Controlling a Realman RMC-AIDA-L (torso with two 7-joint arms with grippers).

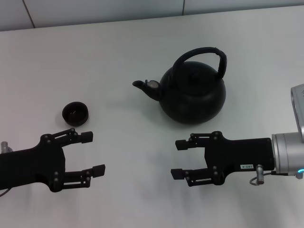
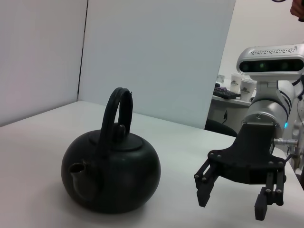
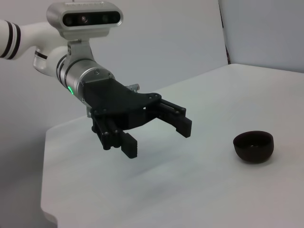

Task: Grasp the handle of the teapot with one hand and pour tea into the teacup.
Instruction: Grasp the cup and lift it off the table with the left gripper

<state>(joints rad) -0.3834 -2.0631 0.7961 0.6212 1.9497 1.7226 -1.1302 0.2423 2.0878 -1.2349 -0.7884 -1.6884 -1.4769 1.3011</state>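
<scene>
The matte black teapot [image 1: 192, 92] stands upright on the white table [image 1: 118, 57], spout pointing left, its arched handle [image 1: 202, 53] up over the lid. It also shows in the left wrist view [image 2: 111, 173]. The small black teacup [image 1: 75, 113] sits left of the teapot and shows in the right wrist view [image 3: 253, 146]. My right gripper [image 1: 178, 159] is open and empty, just in front of the teapot, not touching it. My left gripper [image 1: 93, 153] is open and empty, in front of the teacup.
The table's far edge [image 1: 142, 21] meets a pale wall. In the left wrist view, a desk with white cups [image 2: 240, 85] stands beyond the table.
</scene>
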